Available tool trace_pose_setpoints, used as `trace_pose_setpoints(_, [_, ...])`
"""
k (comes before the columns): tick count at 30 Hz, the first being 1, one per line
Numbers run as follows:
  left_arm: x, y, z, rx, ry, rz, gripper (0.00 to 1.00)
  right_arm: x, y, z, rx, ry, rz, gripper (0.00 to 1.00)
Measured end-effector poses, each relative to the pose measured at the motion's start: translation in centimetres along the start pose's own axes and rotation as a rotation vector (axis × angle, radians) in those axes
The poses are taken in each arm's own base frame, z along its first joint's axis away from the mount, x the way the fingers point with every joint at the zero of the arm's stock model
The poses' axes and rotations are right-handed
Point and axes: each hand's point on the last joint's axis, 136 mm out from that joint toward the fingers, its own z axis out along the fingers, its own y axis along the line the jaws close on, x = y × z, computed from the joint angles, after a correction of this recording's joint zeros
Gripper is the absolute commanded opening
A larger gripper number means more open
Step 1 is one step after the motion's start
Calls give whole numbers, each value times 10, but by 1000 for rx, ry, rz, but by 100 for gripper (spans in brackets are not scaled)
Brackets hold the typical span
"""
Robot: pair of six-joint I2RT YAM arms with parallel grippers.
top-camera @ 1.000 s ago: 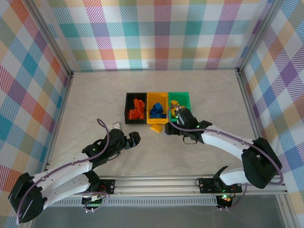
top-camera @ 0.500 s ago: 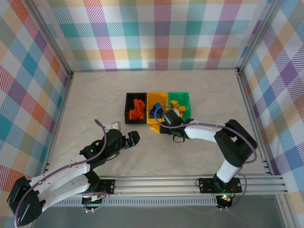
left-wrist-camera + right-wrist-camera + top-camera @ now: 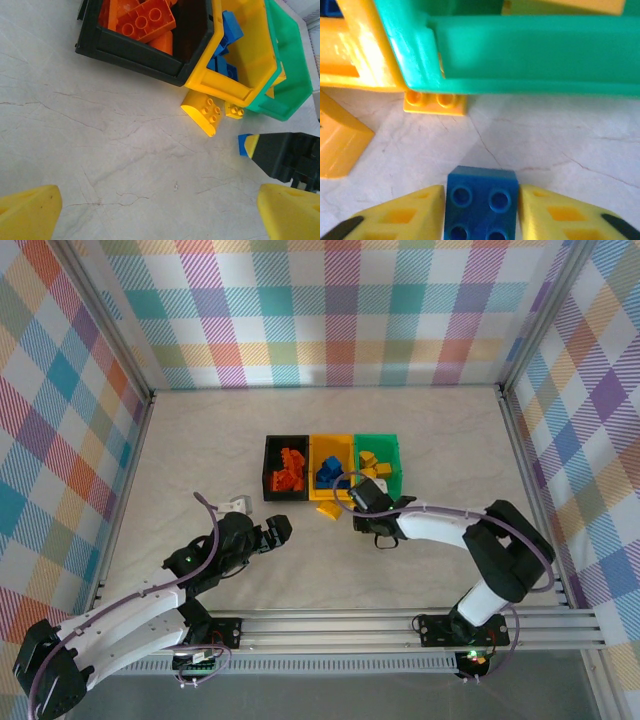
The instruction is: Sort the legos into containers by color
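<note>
Pinching a blue lego (image 3: 481, 197) between both fingers, the right gripper (image 3: 480, 210) sits just beside the green bin (image 3: 530, 50); the left gripper (image 3: 160, 210), jaws spread wide and empty, hangs well apart from that bin.

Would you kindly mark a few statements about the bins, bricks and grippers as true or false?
1. The black bin holds orange bricks. True.
2. The right gripper is closed on a yellow brick. False: its fingers clamp a blue brick on the table.
3. The left gripper is open and empty. True.
4. The yellow bin holds yellow bricks. False: it holds blue bricks.
5. A curved yellow brick lies on the table in front of the yellow bin. True.
</note>
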Motion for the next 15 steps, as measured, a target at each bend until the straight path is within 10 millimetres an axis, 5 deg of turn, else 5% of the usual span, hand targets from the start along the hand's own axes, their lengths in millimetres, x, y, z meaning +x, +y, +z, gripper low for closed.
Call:
trace_pose_setpoints(8, [0,1,0,-4,0,0,100,-26,10,-52,-118,-111,-12,36])
trace_pose_setpoints(15, [0,3,0,-10,1,-2,100,-97,51,-99,-240,-232,-43,37])
